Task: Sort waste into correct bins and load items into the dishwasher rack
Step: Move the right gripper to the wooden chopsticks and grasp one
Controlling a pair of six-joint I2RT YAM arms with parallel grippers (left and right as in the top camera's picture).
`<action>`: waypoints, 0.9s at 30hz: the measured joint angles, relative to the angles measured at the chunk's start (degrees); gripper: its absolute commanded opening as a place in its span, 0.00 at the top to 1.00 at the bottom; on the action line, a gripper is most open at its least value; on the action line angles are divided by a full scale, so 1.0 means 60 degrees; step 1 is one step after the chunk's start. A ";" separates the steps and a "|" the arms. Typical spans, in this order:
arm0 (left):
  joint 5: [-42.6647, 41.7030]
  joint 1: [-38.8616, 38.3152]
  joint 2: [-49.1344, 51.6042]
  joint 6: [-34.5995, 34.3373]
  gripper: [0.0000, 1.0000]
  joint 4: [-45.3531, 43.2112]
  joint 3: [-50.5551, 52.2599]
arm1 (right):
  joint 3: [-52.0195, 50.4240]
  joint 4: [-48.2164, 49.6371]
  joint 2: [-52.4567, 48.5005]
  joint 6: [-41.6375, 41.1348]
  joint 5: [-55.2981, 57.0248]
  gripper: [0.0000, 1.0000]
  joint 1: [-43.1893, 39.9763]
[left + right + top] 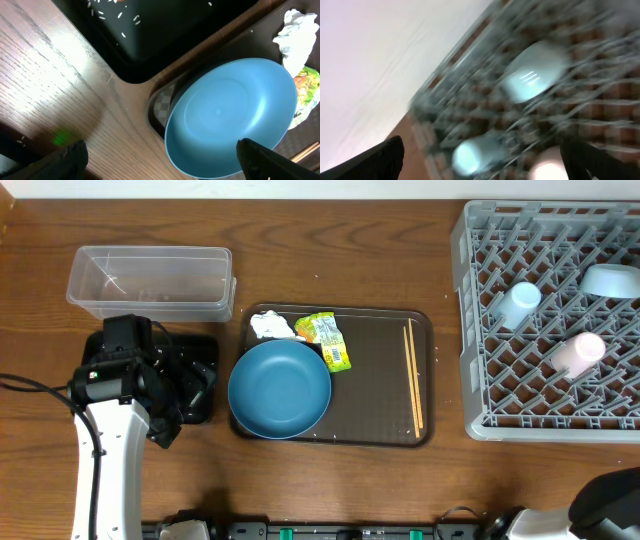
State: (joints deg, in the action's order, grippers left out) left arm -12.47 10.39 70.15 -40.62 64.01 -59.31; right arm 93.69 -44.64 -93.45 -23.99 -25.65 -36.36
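The dark-blue plate (280, 388) lies on the brown serving tray (380, 420), beside the white tissue (268, 326), the green-and-yellow wrapper (328, 340) and the chopsticks (413, 375). My left gripper (160, 157) is open and empty. It hangs over the table between the black tray (165, 35) and the plate's (230, 115) rim. Rice grains (122, 17) lie in the black tray. The carrot is hidden. The clear tub (150, 280) looks empty. The grey rack (480, 330) holds the light-blue cup (520, 302), the bowl (610, 280) and the whitish cup (578, 352). My right gripper (485, 155) is open in front of the rack; its view is blurred.
The left arm (120, 380) covers most of the black tray (200, 370) in the overhead view. The right arm (610, 500) sits at the table's front right corner. Bare wood lies between the serving tray and the rack.
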 measured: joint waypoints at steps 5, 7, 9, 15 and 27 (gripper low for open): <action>0.0000 0.0000 0.0000 0.0000 0.02 0.0004 0.0000 | 0.0000 -0.1013 0.0000 0.0208 -0.0040 0.01 0.2109; 0.0000 0.0000 0.0000 0.0000 0.02 0.0000 0.0000 | -0.0004 -0.1475 0.0000 0.0284 0.0404 0.01 0.3297; 0.0000 0.0000 0.0000 0.0000 0.02 0.0000 0.0000 | -0.0004 -0.1665 0.0000 0.0368 0.0732 0.01 0.4317; 0.0004 0.0000 0.0000 0.0000 0.02 0.0000 0.0000 | -0.0211 -0.1639 0.0000 0.0692 0.1800 0.01 0.7588; 0.0000 0.0000 0.0000 0.0000 0.02 0.0000 0.0000 | -0.1333 -0.1621 -0.0969 0.0390 0.4299 0.01 1.0859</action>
State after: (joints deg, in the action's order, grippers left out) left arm -12.47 10.39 70.15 -40.62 64.01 -59.31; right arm 85.69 -54.37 -99.26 -21.65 0.14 28.80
